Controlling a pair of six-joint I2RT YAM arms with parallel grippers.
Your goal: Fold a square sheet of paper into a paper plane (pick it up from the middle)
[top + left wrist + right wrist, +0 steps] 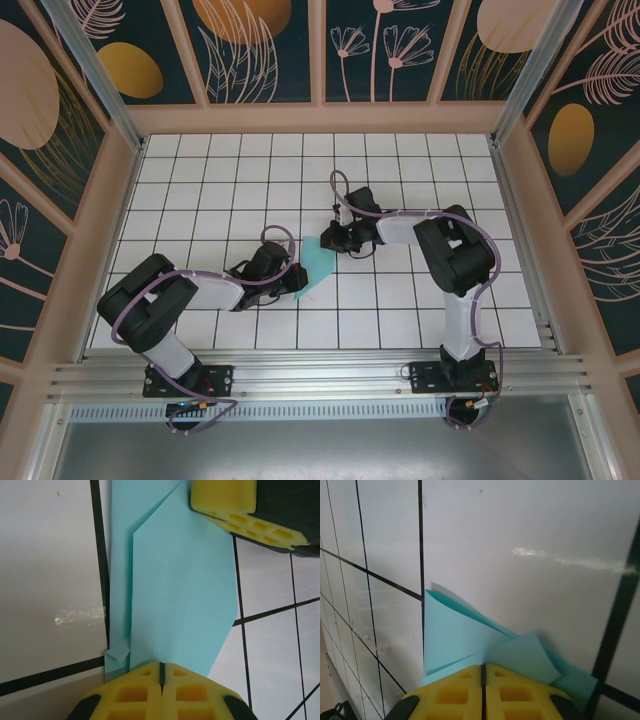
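The square sheet of paper is light turquoise and lies folded into layers near the table's middle. In the left wrist view the sheet of paper shows a pointed upper flap over a lower layer, with a small crumpled corner at its lower left. My left gripper is shut, and its yellow fingertips rest on the paper's near end. My right gripper is shut too, at the paper's far end. In the right wrist view the sheet of paper lifts in loose flaps ahead of the closed fingertips.
The table is white with a black grid and is walled on three sides by patterned panels. The right gripper's yellow finger reaches into the left wrist view at top right. Both arms bend inward from the near edge.
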